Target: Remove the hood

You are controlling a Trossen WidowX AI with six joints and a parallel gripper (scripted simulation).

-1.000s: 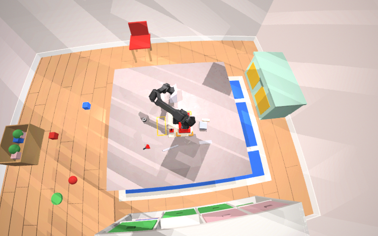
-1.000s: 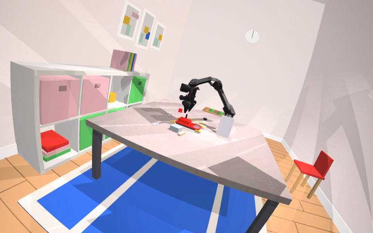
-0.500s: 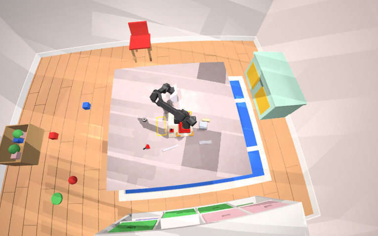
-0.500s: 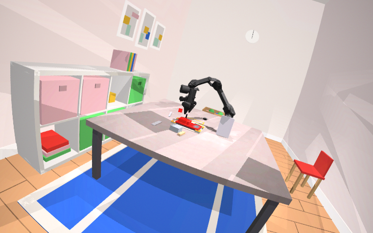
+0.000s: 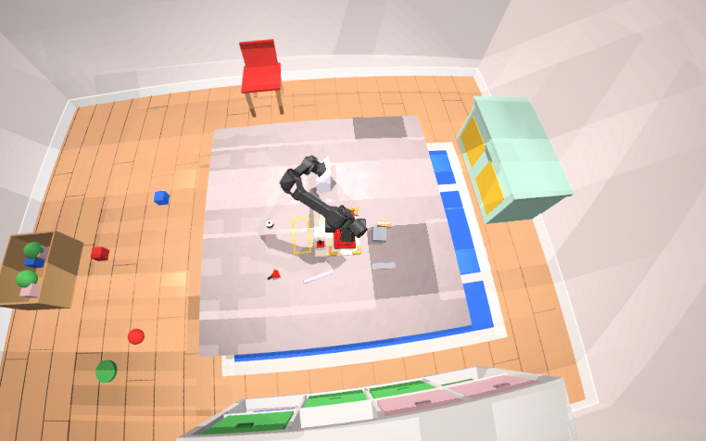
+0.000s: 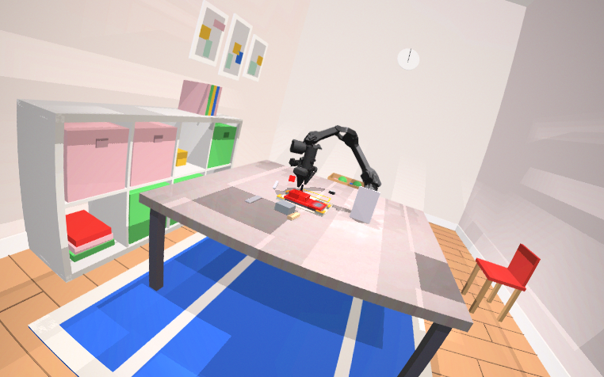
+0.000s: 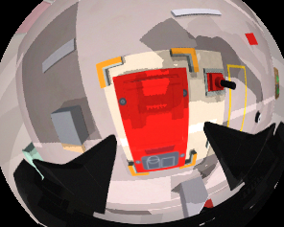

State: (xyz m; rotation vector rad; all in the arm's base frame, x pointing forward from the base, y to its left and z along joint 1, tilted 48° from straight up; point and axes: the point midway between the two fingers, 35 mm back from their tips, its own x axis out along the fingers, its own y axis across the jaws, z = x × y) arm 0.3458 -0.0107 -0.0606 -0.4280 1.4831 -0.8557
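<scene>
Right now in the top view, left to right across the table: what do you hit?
Small white ring → red cone-shaped piece → yellow-outlined marked area → white strip → red toy car with the open gripper above it → grey block.

Bright uneven light, hard-edged patchy shadows on table (image 5: pixel 245 307), wrist view strongly fisheye-warped, seemingly blurred at edges.

toy car (image 7: pixel 153 121) – red, flat on table | hood (image 7: pixel 157 92) – attached
</scene>
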